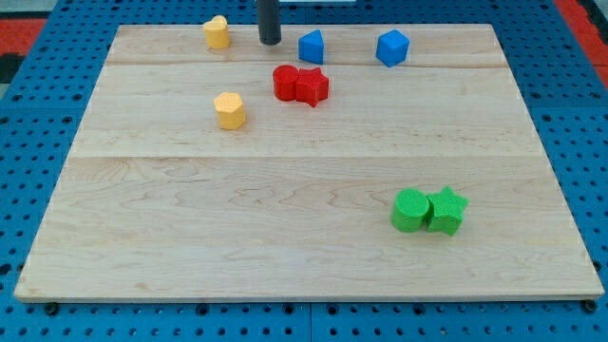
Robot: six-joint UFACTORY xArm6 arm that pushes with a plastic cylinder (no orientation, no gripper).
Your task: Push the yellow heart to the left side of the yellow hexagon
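Eight blocks: all resting on the pale wooden board, itself on a blue perforated base.
Tool: dark straight rod, carrying nothing; my tip sits at the frame's upper centre.
Yellow heart block: upper left of frame, near the board's top edge, a short gap left of my tip, not touching it.
Yellow hexagon block: below the heart, left of centre, well apart from it.
Blue blocks: one just right of my tip, shape unclear; a second blue block farther right.
Red pair: a round red block touching a red star block, below my tip.
Green pair: a round green block touching a green star block, lower right of frame.
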